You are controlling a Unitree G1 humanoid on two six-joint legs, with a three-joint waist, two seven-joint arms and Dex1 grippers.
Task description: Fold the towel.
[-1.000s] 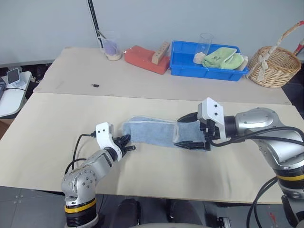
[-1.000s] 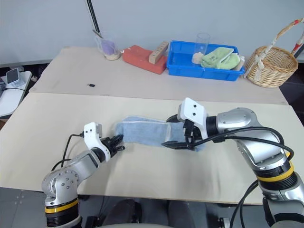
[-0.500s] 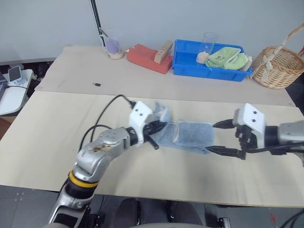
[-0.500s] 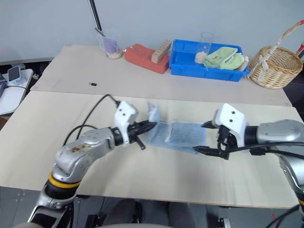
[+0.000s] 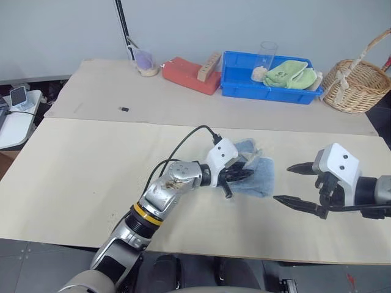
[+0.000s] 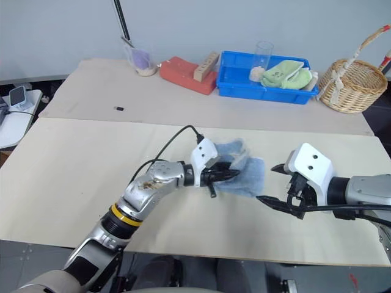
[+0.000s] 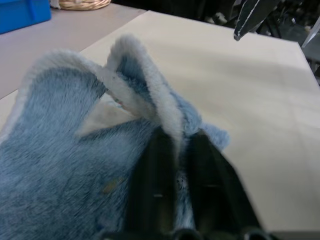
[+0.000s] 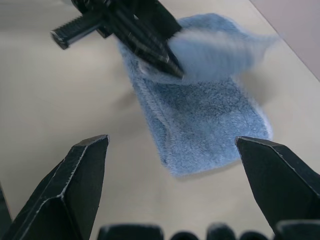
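Note:
The light blue towel (image 5: 261,177) lies bunched on the near table (image 5: 73,183), its left end lifted and doubled over to the right. My left gripper (image 5: 244,173) reaches across it, pointing right, and is shut on the pale hem. In the left wrist view the fingers (image 7: 155,165) pinch the raised hem of the towel (image 7: 60,150). My right gripper (image 5: 283,182) hovers just right of the towel, open wide, holding nothing. From the right wrist, the left gripper (image 8: 165,62) is seen gripping the fold above the flat towel (image 8: 200,125).
At the back stand a blue bin (image 5: 238,82) holding a lime-green cloth (image 5: 292,72) and a glass, a wicker basket (image 5: 356,85), a red block (image 5: 186,74), a cup (image 5: 145,61) and a small black object (image 5: 123,109). A seam runs between the two tabletops.
My left gripper has carried the towel's left end up and rightward over the rest. The right gripper has let go of the right end and drawn back to the right, open.

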